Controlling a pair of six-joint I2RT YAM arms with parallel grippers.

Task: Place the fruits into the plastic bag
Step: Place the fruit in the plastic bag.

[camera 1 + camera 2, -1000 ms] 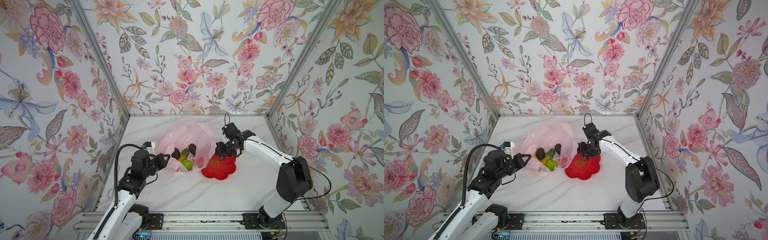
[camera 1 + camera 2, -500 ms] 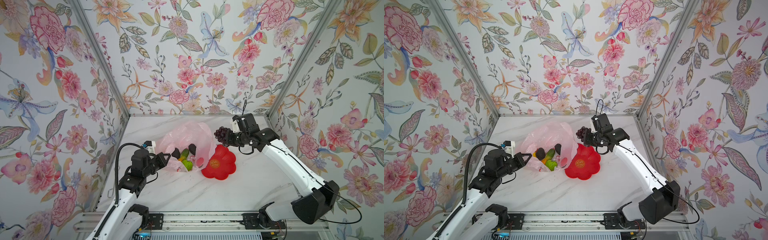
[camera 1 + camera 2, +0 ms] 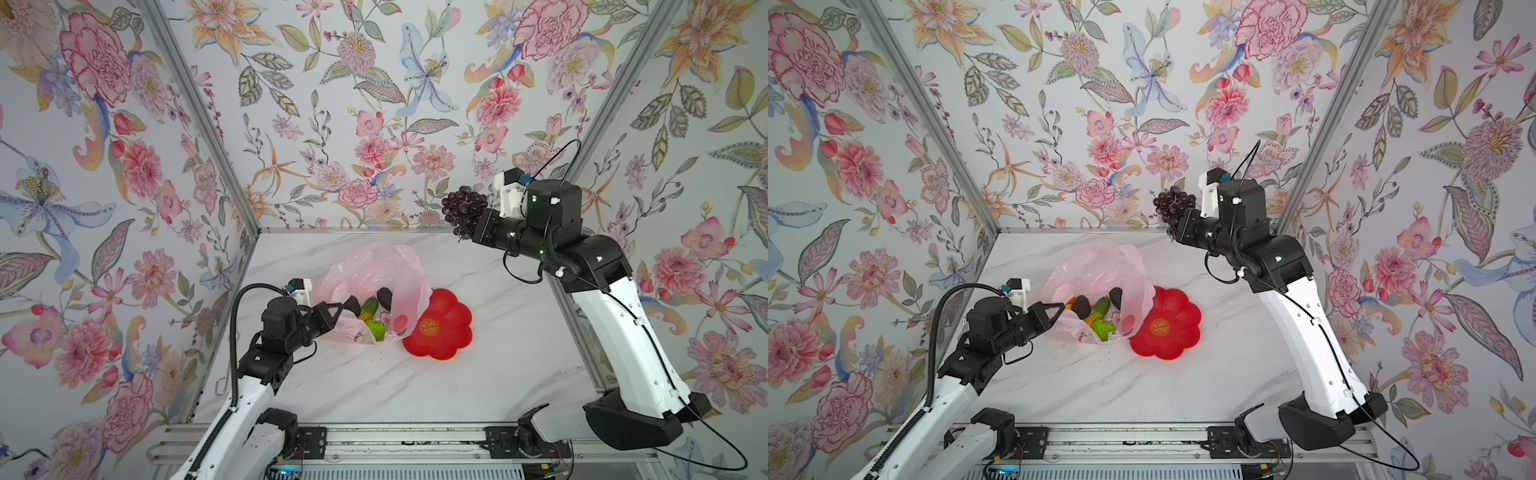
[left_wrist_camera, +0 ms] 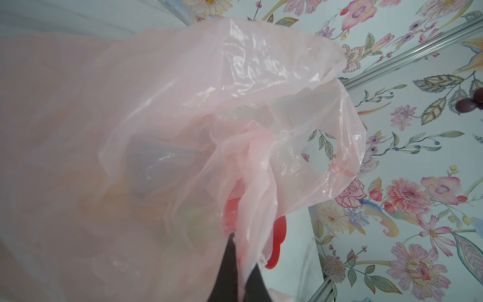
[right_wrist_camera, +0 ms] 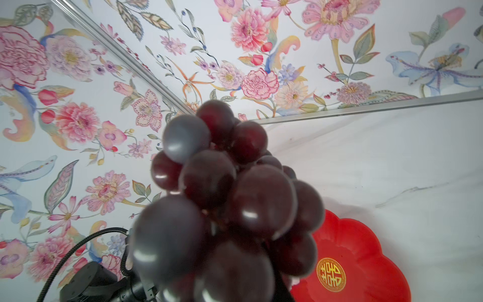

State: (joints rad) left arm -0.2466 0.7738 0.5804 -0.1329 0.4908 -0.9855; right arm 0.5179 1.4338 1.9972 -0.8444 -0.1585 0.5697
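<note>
While the right gripper (image 3: pixel 468 227), partly closed, holds the purple grapes (image 3: pixel 463 205) high toward the back, the left gripper (image 3: pixel 337 309) is pinched tight on the left rim of the plastic bag (image 3: pixel 374 266). In both top views fruits (image 3: pixel 376 329) lie inside the bag; the left wrist view shows them only as blurs through the film.

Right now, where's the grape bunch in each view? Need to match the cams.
Top view: grape bunch right of centre, in the upper half, above the dish.
Top view: grape bunch near centre, in the upper half, above the dish.
Left wrist: just a grape or two, cut off by the frame edge.
Right wrist: close up, filling the middle of the frame.
Shared landmark: red flower-shaped dish, in all four.
</note>
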